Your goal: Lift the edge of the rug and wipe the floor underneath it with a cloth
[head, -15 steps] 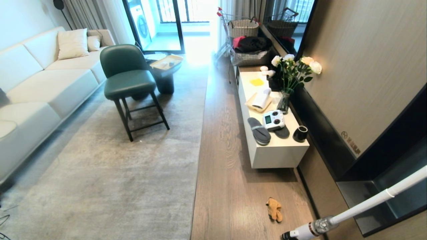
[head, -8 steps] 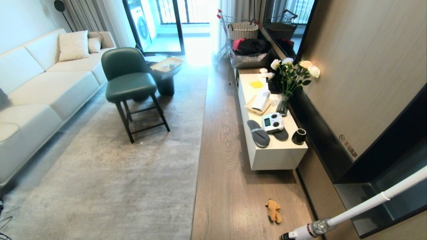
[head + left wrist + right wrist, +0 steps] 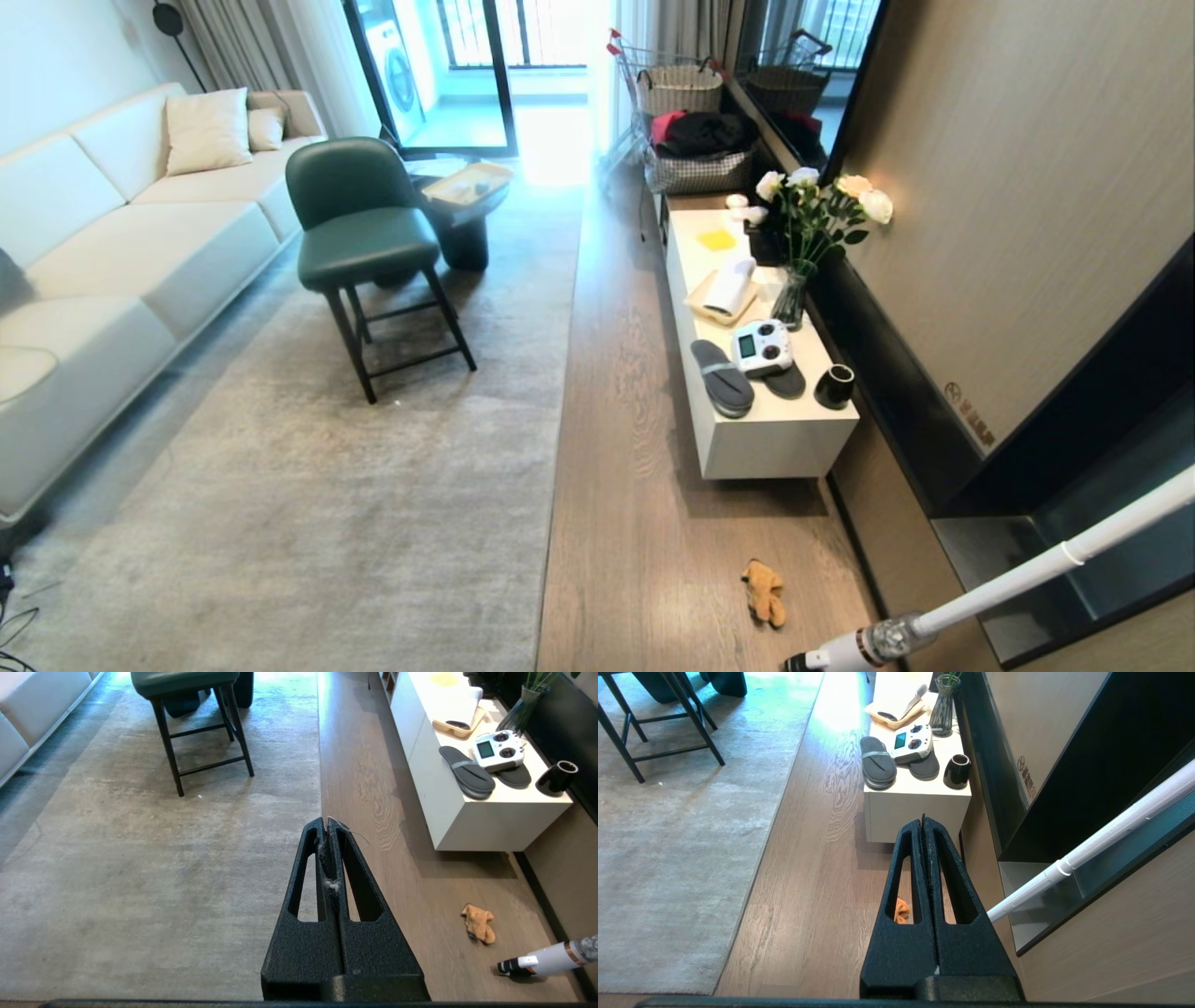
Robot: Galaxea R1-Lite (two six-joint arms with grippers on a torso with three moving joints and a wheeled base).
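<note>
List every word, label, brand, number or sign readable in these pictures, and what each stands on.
No text can be read.
Wall panel: a round mark and a column of characters, too small to read.
White remote controller: its screen shows nothing legible.

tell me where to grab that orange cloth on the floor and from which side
Judging by its pose, pinch the bunched middle of the cloth from straight above: it lies crumpled on the floor, so its raised folds likely give the fingers more purchase than its flat edges. The vacuum head sits beside it.
</note>
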